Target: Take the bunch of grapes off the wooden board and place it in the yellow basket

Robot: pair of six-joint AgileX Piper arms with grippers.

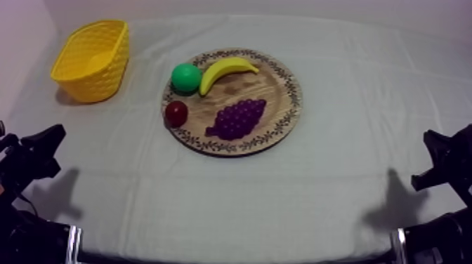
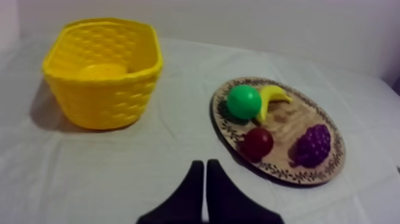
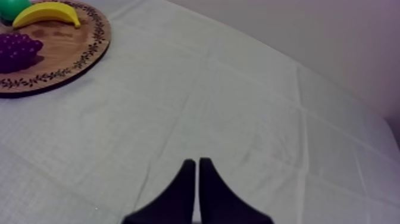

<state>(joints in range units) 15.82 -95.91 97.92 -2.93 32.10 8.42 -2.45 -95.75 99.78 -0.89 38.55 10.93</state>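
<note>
On the wooden board [image 1: 289, 88], mid-table: bunch of grapes [image 1: 237, 118] toward its near edge; banana [image 1: 226, 71] at the far edge; green round fruit [image 1: 186, 77] far left; small red fruit [image 1: 176, 113] on the left rim. Yellow basket [image 1: 105, 81]: table's far left corner. Left gripper [image 2: 205, 193], near left edge, fingers pressed together; right gripper [image 3: 197, 190], near right edge, likewise.

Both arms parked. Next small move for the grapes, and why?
Probably open the left gripper and start it toward the bunch of grapes: it is shut on nothing, the grapes sit untouched on the wooden board, and the yellow basket stands on that arm's side.
</note>
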